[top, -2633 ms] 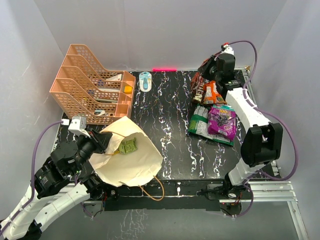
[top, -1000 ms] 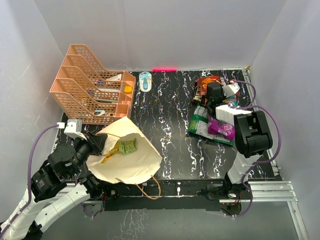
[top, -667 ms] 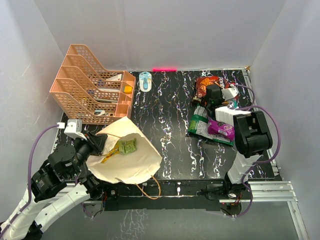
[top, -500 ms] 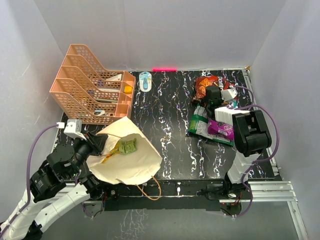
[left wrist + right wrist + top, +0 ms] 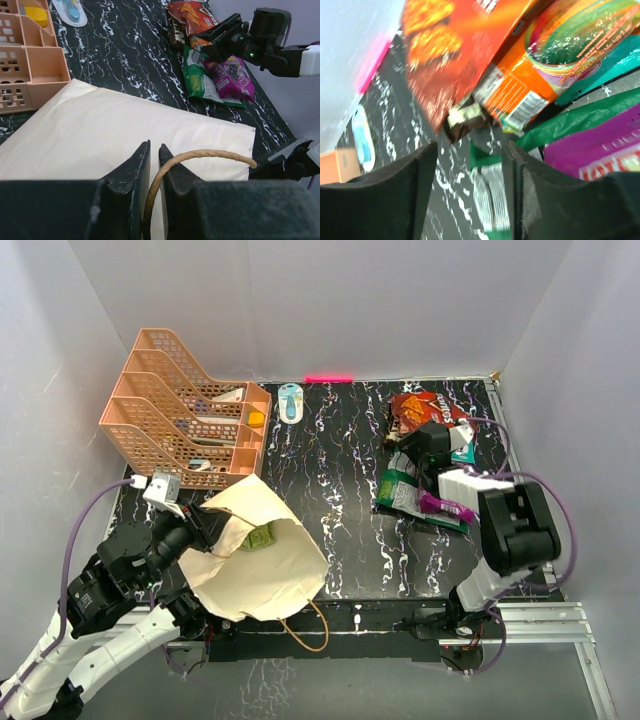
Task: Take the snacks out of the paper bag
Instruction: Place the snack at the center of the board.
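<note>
Paper bag (image 5: 262, 570) lies on its side at near left of the table (image 5: 330, 480), mouth facing the near side. Left gripper (image 5: 154, 148) is pinched nearly closed at the bag's rim, with the brown cord handle (image 5: 200, 155) looping out from between its fingers, and it holds the mouth up. One small yellow-green packet (image 5: 259, 537) shows inside the mouth; can't tell if more sit deeper.

The snacks already out are piled at far right:
- orange-red chip bag (image 5: 421, 408) farthest
- green packets (image 5: 398, 489) nearer
- purple pouch (image 5: 446, 506) beside the green ones, touching them

Right gripper (image 5: 468, 150) hangs over that pile, fingers apart, nothing between them.

Handling guess:
- The packet looks light, soft and crinkly, with slick foil, so it could slide or crush.
- Best taken by a flat sealed edge or corner, not the puffy middle.
- The bag is thin paper, floppy and light, likely to drag or collapse if the rim drops.

The peach tray rack (image 5: 150, 400) at far left has a yellow item and some pale bits in its compartments, too small to name. A blue-and-white object (image 5: 291, 402) lies just right of it
</note>
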You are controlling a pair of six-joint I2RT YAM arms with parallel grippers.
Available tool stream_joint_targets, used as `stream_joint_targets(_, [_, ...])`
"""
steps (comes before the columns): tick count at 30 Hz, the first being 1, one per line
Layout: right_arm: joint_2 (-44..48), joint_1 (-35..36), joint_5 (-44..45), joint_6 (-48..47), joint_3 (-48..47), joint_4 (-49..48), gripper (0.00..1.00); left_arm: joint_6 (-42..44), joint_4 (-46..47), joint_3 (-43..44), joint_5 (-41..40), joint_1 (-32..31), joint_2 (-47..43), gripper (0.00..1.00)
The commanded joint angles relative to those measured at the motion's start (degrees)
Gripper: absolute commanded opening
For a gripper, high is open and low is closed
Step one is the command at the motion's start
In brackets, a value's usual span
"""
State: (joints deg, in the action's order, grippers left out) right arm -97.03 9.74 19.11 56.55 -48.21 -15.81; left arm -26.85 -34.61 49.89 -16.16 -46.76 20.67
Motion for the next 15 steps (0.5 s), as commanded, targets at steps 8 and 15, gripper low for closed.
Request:
stream_joint_targets(8, [26.47,-0.67,-30.51,-31.97,9.98,1.44,0.74,0.14,3.58,-0.51,5.7,0.11,1.01,0.12])
stream_joint_targets(15, [30.34,0.73,-48.07,-37.9,10.11,6.92,0.77,-1.67,4.05,-1.08,6.32,0.1,3.44,0.11])
